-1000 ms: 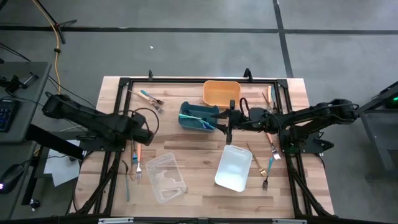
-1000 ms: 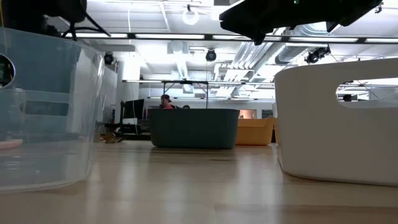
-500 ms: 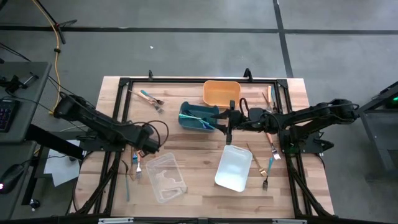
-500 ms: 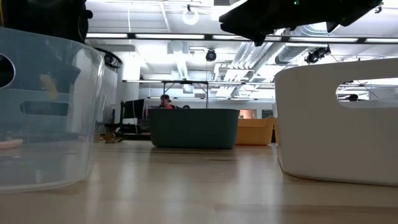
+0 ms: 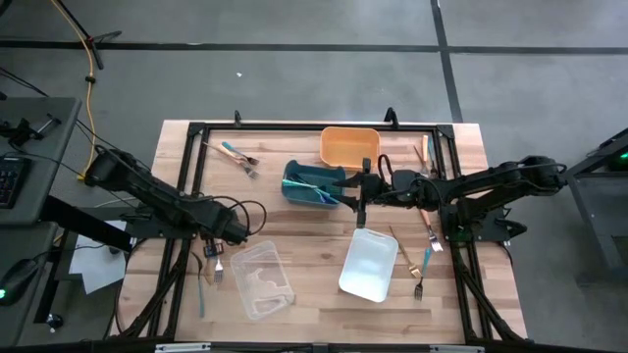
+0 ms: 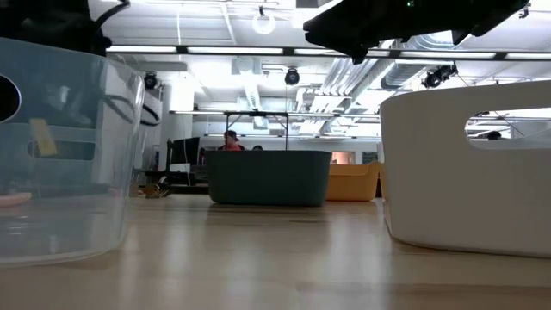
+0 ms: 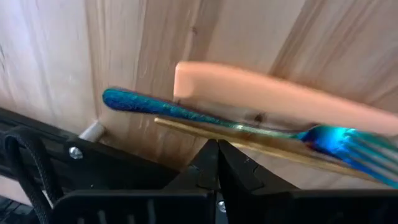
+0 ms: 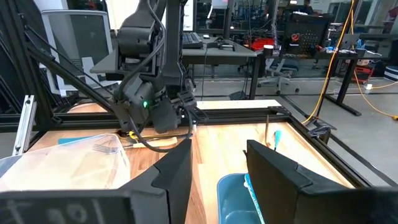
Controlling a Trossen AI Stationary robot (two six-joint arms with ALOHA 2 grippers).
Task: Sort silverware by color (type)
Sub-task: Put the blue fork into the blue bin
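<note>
the left gripper is placed at the far-left corner of the clear bin, low over a small cluster of silverware on the table. in the left wrist view its fingers are pressed together, tip to tip, just short of a teal-blue fork, a thin gold piece and a salmon-orange handle lying side by side — nothing can be seen pinched between them.

the step in hand is judged to be a pick from this cluster, and the closure appears to have caught nothing. a re-opening and a lower, better-centred approach on one single piece would be called for, since the three lie touching and could be dragged together.

the right gripper is held spread between the teal bin and the white bin, empty, waiting. more silverware is left to the right of the white bin, and a fork lies well beyond the clear bin — most sorting is not yet done.
</note>
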